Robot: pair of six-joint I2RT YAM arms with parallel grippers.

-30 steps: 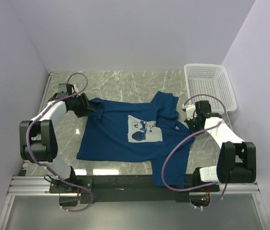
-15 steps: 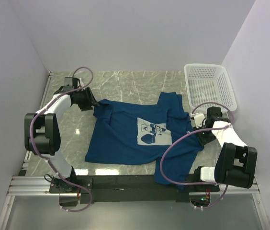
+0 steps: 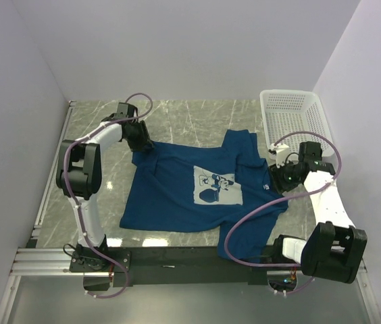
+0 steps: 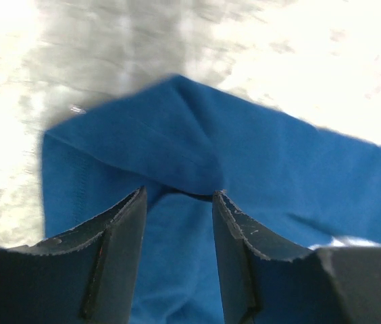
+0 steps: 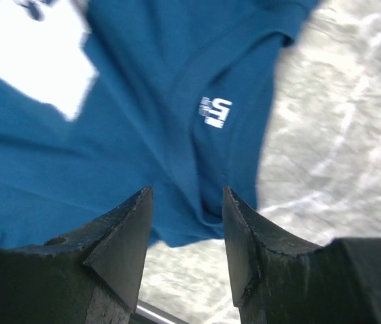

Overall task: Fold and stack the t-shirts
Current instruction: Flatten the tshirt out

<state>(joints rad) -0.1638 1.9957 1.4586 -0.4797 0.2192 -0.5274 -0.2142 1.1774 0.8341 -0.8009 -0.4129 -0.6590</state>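
- Top external view: the dark blue t-shirt lies spread across the middle of the counter, print facing up. Its collar end points to the upper right of the frame.
- The lower right part of the t-shirt drapes over the counter's near edge onto the black rail.
- The left gripper sits at the shirt's upper left corner, on the hem.
- In the left wrist view, the left gripper has its jaws apart. A raised fold of the t-shirt crosses the gap at the tips, and whether the tips press it cannot be told.
- The right gripper hangs at the shirt's right edge.
- In the right wrist view, the right gripper is open, holding nothing. The t-shirt and its small white logo lie beyond the tips, with bare counter at the right of the frame.
- Bare marble lies along the top of the frame and down the left side.
- The white mesh basket fills the upper right corner, near the right gripper.
- Walls close the counter on three sides.
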